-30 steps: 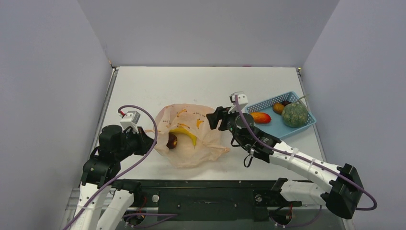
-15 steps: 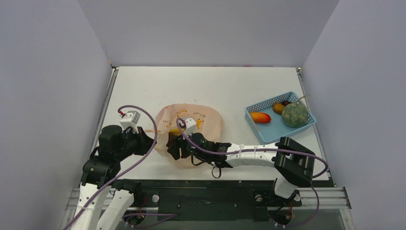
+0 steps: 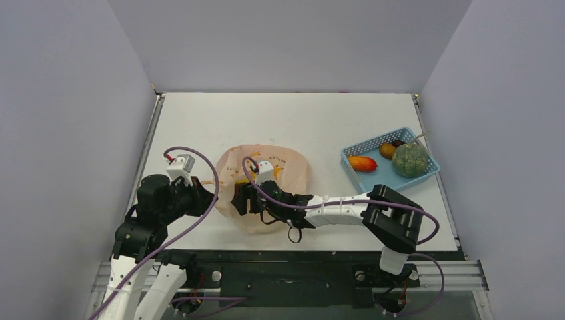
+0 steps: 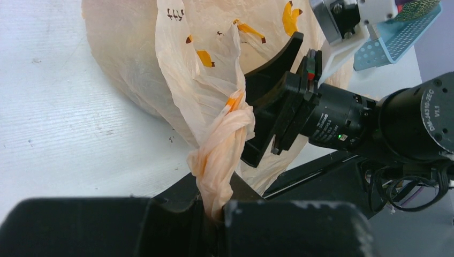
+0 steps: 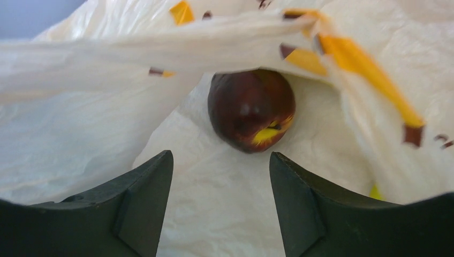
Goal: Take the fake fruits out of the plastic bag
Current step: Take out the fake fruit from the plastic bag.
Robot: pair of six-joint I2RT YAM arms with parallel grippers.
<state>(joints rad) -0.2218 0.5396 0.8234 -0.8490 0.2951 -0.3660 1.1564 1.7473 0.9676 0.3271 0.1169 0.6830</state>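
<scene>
Part-way through: a dark maroon fruit (image 5: pixel 250 110) is lined up inside the plastic bag (image 3: pixel 266 187) but not yet gripped.

The bag's twisted handle is pinched by the left fingers (image 4: pixel 267 225), which are closed tight on it, so the mouth is held up off the table (image 3: pixel 300 120). The right fingers (image 5: pixel 144 198) are set moderately apart with nothing between them, and are aimed into the mouth at the maroon fruit just ahead, apart from it. A green melon (image 3: pixel 409 160), a red-yellow mango (image 3: pixel 362 163) and an orange fruit (image 3: pixel 387 150) are seen in the blue basket (image 3: pixel 380 179). The maroon fruit is judged left to remove. A yellow patch beside it may be another fruit, though this cannot be told.
</scene>
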